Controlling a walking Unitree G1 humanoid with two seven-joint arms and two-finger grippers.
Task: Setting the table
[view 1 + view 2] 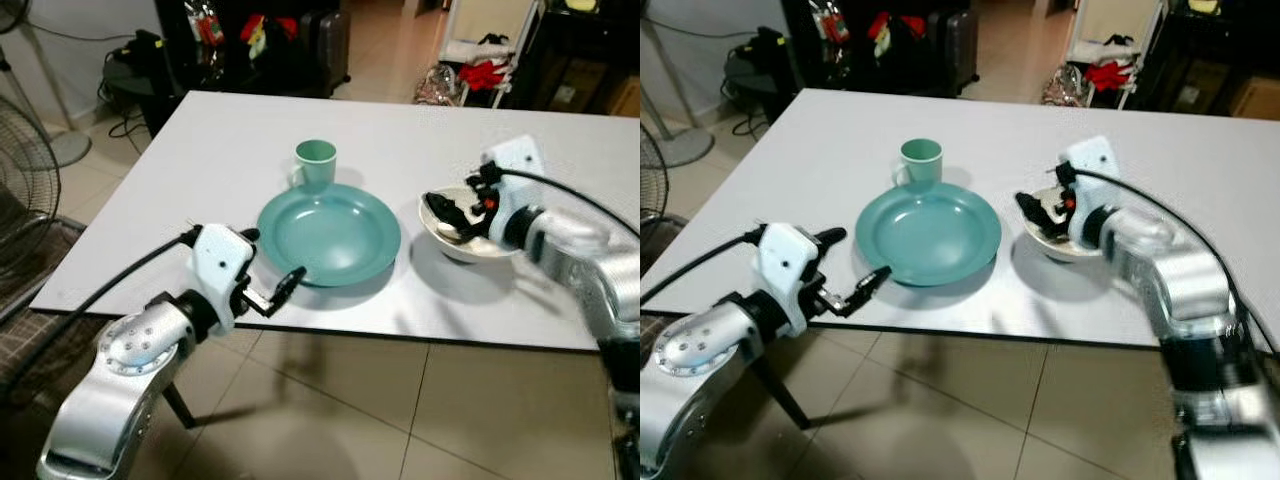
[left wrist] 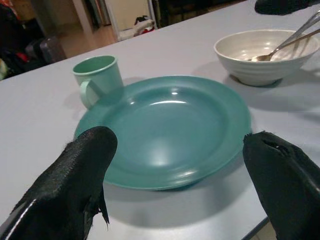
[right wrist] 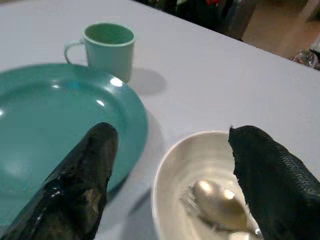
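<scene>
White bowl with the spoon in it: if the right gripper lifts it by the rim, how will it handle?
The ribbed white ceramic-looking bowl is probably rigid and fairly heavy for its size. Its glossy rim may slip between the right gripper's open fingers. The loose metal spoon inside could slide or rattle if the bowl tilts.

No readable text, labels, brand marks, numbers or signs anywhere. Plate (image 1: pixel 329 235), mug (image 1: pixel 316 164), bowl (image 2: pixel 267 54): plain surfaces, no print. Tabletop (image 1: pixel 220 150): plain white, unmarked. Arm housings: no legible marking. Background clutter too small and blurred to read.
</scene>
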